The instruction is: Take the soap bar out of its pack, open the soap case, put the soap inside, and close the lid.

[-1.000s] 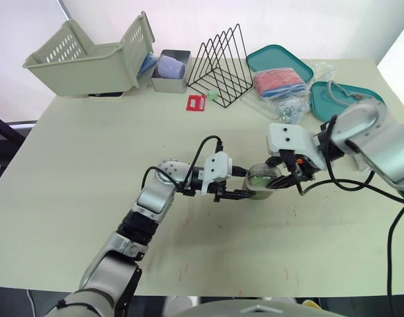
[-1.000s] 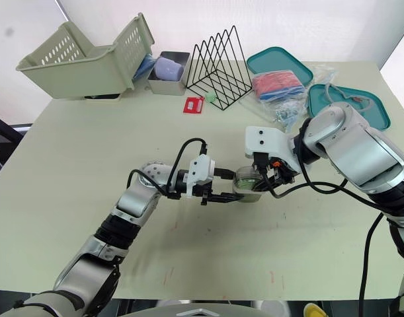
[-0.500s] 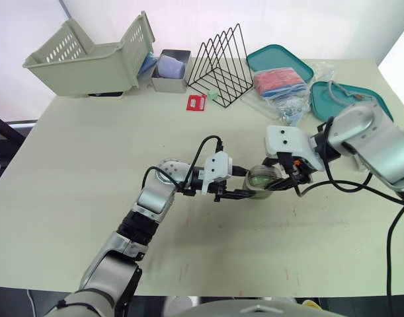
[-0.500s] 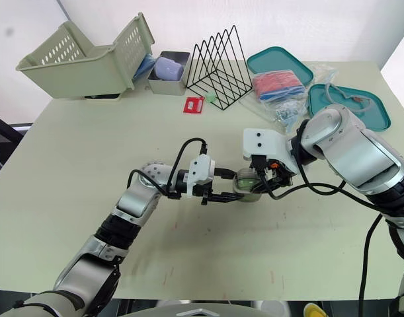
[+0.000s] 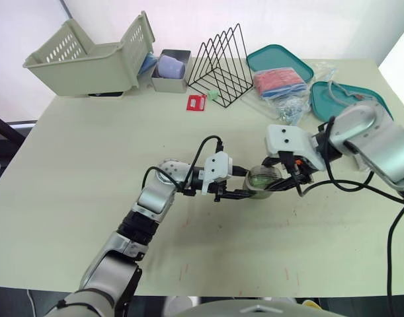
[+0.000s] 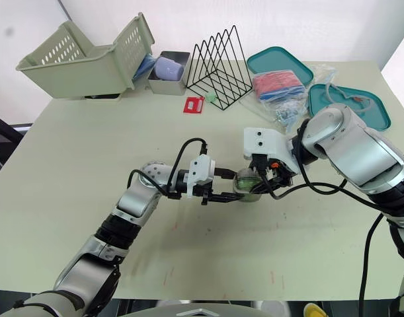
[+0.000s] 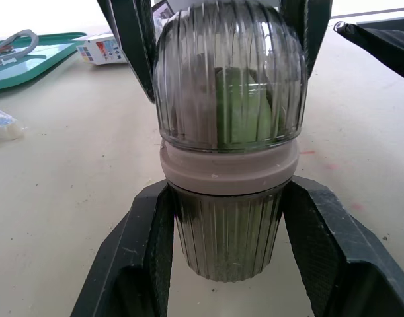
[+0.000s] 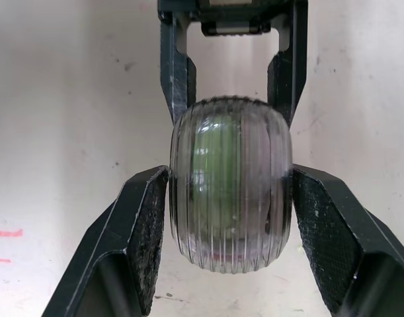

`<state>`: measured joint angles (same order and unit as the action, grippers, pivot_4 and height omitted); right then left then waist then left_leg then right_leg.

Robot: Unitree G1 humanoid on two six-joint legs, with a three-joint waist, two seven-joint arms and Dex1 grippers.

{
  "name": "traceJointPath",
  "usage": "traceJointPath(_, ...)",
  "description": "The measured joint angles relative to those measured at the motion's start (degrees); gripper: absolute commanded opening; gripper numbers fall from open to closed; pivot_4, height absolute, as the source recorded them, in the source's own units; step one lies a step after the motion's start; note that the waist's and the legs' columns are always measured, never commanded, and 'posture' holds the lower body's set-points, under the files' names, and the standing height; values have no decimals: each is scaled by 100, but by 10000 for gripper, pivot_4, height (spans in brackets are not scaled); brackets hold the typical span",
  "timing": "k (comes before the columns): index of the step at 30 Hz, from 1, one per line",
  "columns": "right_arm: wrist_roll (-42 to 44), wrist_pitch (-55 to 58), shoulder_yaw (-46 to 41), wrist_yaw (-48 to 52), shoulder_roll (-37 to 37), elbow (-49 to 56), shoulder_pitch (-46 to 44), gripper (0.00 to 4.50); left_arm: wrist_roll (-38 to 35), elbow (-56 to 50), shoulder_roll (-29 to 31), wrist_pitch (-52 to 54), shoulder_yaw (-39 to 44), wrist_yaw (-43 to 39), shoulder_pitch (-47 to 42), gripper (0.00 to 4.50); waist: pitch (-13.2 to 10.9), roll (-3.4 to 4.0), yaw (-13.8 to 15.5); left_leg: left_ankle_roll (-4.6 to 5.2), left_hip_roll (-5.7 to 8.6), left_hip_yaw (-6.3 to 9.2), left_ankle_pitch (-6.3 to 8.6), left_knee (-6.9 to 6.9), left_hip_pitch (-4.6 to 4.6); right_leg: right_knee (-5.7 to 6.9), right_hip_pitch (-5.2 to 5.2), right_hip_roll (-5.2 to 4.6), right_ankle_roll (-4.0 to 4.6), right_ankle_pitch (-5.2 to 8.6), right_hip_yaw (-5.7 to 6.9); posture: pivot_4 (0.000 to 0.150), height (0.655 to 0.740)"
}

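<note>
Now | soap case [image 7: 228, 158]: ribbed, clear, shut, green soap [image 7: 244, 109] inside | left gripper [image 7: 227, 190] clamps base [image 7: 225, 238] | right gripper [image 8: 229, 175] clamps lid [image 8: 229, 218]

- The soap case [image 5: 262, 179] is held up above the table [image 5: 76, 152], with the soap [image 7: 244, 105] lying inside it.
- My left gripper [image 5: 248, 193] is clasping it from the left, my right gripper [image 5: 283, 183] from the right (fingers touching its sides).
- The wire rack [image 5: 221, 66] is standing behind.
</note>
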<state>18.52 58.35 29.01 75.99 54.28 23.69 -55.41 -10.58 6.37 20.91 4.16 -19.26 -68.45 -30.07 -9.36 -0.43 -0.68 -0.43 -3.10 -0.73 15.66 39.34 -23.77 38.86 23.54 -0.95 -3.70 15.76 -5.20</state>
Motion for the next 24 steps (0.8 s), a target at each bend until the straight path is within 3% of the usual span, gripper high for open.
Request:
traceJointPath(2, 30, 0, -81, -3, 1, 0, 0, 42774, 1, 0, 0, -1, -2, 0, 0, 19522, 0, 0, 0, 0, 0, 0, 0, 0, 0, 0, 0, 0, 0, 0, 0, 1500, 7400)
traceJointPath(3, 43, -1, -83, -4, 1, -1, -1, 44025, 0, 0, 0, -2, -2, 1, 0, 19522, 0, 0, 0, 0, 0, 0, 0, 0, 0, 0, 0, 0, 0, 0, 0, 1500, 7400)
traceJointPath(12, 84, -170, -138, 6, 20, -132, 0, 44025, 1, -2, 0, -6, -12, 9, -1, 19522, 0, 0, 3, 0, 0, 0, 0, 0, 0, 0, 0, 0, 0, 0, 0, 1500, 7400)
traceJointPath(19, 464, -474, -997, 358, 250, -628, -53, 44025, 0, -4, 5, -16, -31, 17, -4, 19522, 0, 0, 9, 0, 0, 0, 0, -1, -1, -2, 0, 0, 0, 0, 1, 1500, 7400)
traceJointPath(23, 857, -648, -1938, 281, 197, -1188, 303, 44025, -3, -4, 11, -24, -38, 18, -6, 19522, -1, -3, 12, 0, 0, 1, 0, 0, -2, -3, -2, -1, 0, 0, 3, 1500, 7400)
traceJointPath(24, 965, -629, -2148, 190, 131, -1297, 409, 41756, -4, -5, 13, -27, -38, 17, -8, 19522, -1, -2, 8, 0, 1, 0, 0, -1, 0, -1, -2, -1, 0, 0, 2, 1500, 7400)
